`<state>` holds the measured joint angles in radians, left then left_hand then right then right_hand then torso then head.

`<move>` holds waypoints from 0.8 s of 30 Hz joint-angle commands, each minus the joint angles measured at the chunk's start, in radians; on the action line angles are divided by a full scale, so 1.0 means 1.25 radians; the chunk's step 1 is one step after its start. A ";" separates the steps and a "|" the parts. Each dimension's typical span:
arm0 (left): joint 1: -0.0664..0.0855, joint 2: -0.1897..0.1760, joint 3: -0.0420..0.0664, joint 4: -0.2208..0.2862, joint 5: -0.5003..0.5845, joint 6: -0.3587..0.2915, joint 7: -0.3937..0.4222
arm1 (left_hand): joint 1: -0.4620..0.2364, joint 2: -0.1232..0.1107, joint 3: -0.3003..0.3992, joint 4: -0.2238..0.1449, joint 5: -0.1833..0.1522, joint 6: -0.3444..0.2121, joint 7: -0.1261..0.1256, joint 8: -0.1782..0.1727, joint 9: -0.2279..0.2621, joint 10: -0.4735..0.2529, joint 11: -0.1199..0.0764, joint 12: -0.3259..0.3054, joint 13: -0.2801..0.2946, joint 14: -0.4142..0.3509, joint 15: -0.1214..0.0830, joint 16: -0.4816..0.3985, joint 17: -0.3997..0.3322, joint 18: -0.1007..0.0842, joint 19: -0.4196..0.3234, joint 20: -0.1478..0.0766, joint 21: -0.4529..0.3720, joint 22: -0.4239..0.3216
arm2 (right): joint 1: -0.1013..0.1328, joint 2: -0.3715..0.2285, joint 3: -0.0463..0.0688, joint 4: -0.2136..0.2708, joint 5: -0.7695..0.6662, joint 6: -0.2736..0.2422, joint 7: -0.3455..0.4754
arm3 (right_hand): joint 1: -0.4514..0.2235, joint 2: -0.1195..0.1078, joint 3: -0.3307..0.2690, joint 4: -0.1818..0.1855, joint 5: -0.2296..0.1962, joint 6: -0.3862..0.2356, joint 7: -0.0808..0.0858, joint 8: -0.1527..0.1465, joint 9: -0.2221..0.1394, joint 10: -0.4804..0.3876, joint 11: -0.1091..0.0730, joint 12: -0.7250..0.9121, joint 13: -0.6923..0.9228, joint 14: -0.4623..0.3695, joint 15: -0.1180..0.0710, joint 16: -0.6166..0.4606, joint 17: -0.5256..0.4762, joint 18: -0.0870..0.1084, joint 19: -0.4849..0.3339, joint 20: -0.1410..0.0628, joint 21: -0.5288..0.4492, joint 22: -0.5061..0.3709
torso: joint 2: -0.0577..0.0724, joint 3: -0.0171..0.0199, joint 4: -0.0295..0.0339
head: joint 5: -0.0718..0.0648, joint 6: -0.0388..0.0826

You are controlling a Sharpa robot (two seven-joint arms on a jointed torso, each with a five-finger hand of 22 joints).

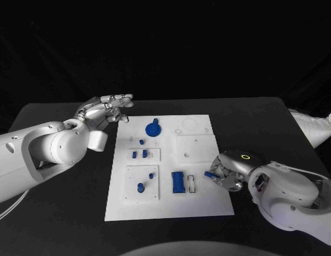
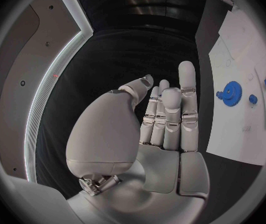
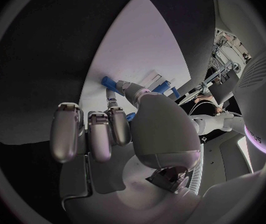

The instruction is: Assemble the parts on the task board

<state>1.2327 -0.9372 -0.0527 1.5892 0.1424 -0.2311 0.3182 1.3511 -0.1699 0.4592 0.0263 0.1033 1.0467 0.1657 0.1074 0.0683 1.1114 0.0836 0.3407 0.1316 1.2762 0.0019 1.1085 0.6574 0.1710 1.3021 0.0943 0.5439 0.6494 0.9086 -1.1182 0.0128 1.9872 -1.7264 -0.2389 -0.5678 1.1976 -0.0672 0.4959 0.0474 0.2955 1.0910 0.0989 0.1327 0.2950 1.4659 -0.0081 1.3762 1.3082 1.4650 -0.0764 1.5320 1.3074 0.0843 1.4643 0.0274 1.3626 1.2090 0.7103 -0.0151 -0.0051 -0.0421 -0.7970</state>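
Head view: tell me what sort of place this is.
Likely a robot test bench: a black table against dark drapes, a white task board with small blue parts, and two robot hands.

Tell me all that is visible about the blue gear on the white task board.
The blue gear is a round, toothed wheel that looks like matte plastic, with a small raised hub at its middle. It lies flat on the far part of the task board, near the board's left side, with smaller blue parts just in front of it. Neither hand touches it: the left hand hangs beside the board with fingers apart. The left wrist view shows its teeth clearly.
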 commanded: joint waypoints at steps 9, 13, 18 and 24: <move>0.000 0.002 0.000 0.003 0.001 0.014 0.005 | 0.000 0.006 -0.004 0.000 0.003 -0.004 -0.001 0.005 0.000 -0.006 0.002 0.001 0.001 -0.007 -0.001 -0.003 -0.001 0.008 -0.001 0.003 -0.002 -0.001 | 0.005 -0.005 -0.001 0.023 0.249 -0.077 0.000 | -0.031 -0.015 -0.011 0.017 0.007 0.036 -0.022 0.003 0.007 0.030 -0.001 0.011 0.119 0.076 -0.002 0.005 0.168 -0.011 0.007 -0.003 0.005 0.004 | 0.002 0.0002 -0.0012 | 0.000 -0.003; 0.000 0.003 0.000 0.004 0.001 0.013 0.005 | 0.000 0.006 -0.004 0.000 0.003 -0.004 -0.001 0.005 0.000 -0.006 0.002 0.001 0.001 -0.007 -0.001 -0.003 -0.001 0.008 -0.001 0.003 -0.002 -0.001 | 0.005 -0.001 -0.001 0.023 0.294 -0.087 0.000 | -0.040 -0.019 -0.020 0.021 0.011 0.039 -0.022 0.003 0.008 0.032 -0.001 0.014 0.121 0.076 -0.002 0.005 0.169 -0.012 0.007 -0.003 0.006 0.005 | 0.001 0.0000 -0.0011 | 0.000 -0.006; 0.000 0.003 0.000 0.005 0.001 0.013 0.004 | 0.000 0.006 -0.004 0.000 0.003 -0.004 -0.001 0.005 0.000 -0.006 0.002 0.001 0.001 -0.007 -0.001 -0.003 -0.001 0.008 -0.001 0.003 -0.002 -0.001 | 0.005 0.010 -0.001 0.018 0.347 -0.092 -0.006 | -0.065 -0.022 -0.048 0.037 0.029 0.050 -0.026 0.005 0.011 0.037 -0.004 0.025 0.129 0.077 -0.004 0.007 0.171 -0.013 0.009 -0.005 0.009 0.011 | 0.002 -0.0004 -0.0003 | 0.000 -0.004; 0.000 0.003 0.000 0.005 0.001 0.013 0.004 | 0.000 0.006 -0.004 0.000 0.003 -0.004 -0.001 0.005 0.000 -0.006 0.002 0.001 0.001 -0.007 -0.001 -0.003 -0.001 0.008 -0.001 0.003 -0.002 -0.001 | 0.005 0.026 -0.001 0.012 0.371 -0.101 -0.012 | -0.077 -0.021 -0.079 0.047 0.060 0.060 -0.031 0.007 0.013 0.042 -0.008 0.037 0.137 0.077 -0.008 0.008 0.172 -0.013 0.010 -0.008 0.011 0.014 | 0.002 0.0004 -0.0007 | 0.003 -0.003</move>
<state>1.2327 -0.9346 -0.0528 1.5930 0.1424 -0.2311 0.3182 1.3511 -0.1699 0.4592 0.0263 0.1033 1.0467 0.1657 0.1074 0.0683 1.1114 0.0836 0.3406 0.1315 1.2762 0.0019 1.1085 0.6575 0.1710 1.3022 0.0943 0.5440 0.6495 0.9156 -1.0885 0.0117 2.0031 -1.3145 -0.3455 -0.5733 1.1128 -0.0948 0.4023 0.1060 0.3665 1.1605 0.0617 0.1377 0.3099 1.4634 -0.0109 1.4194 1.3078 1.4653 -0.0775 1.5357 1.3081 0.0844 1.4682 0.0234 1.3718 1.2250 0.7119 -0.0151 -0.0057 -0.0409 -0.8013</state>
